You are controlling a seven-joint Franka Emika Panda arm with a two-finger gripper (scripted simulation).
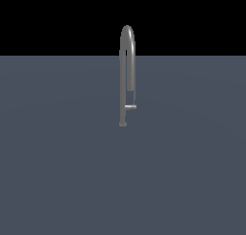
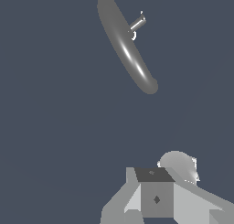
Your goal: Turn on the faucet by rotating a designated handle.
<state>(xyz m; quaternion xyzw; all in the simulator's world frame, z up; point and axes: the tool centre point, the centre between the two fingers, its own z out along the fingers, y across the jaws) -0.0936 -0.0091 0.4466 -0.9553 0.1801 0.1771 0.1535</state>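
Glossy grey metal faucet [image 1: 127, 61]

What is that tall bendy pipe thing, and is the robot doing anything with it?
That is a faucet standing on a flat grey floor. A little handle sticks out sideways low on its stem. The robot is meant to turn that handle, but it has not touched it yet. The wrist view looks down on the faucet from above, with the gripper well away from it.

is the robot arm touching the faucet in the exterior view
No, the faucet stands alone on the grey floor, its handle untouched, with no arm in sight.
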